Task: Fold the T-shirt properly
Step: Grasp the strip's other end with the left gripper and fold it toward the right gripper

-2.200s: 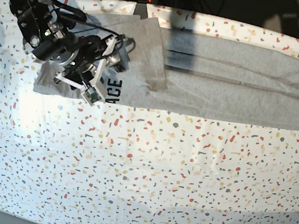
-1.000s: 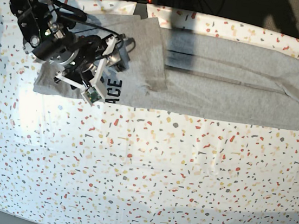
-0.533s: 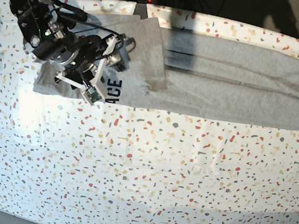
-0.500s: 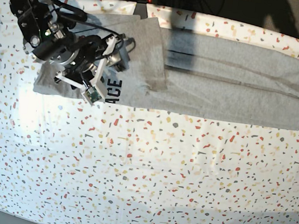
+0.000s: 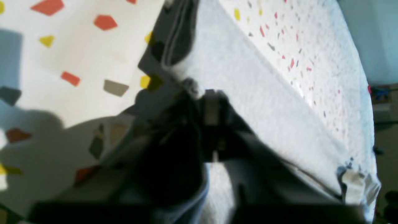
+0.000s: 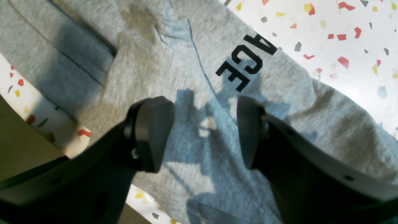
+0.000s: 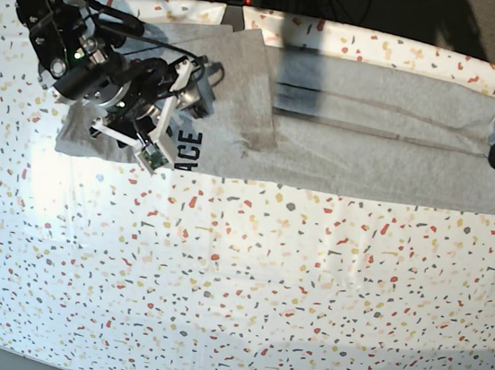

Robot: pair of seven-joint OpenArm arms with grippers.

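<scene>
The T-shirt (image 7: 385,170) lies as a long strip across the far part of the tabletop (image 7: 245,275), its bunched, lettered end at the left. At its right end, the left gripper (image 5: 194,102) has its jaws nearly together on the hem, apparently pinching the edge so it can be drawn over. The right gripper (image 6: 205,130) hangs above the lettered end, jaws wide and empty, perhaps kept there for a later grasp. Compared with a second ago, the left jaws have narrowed and moved slightly inward; the right arm is unchanged.
</scene>
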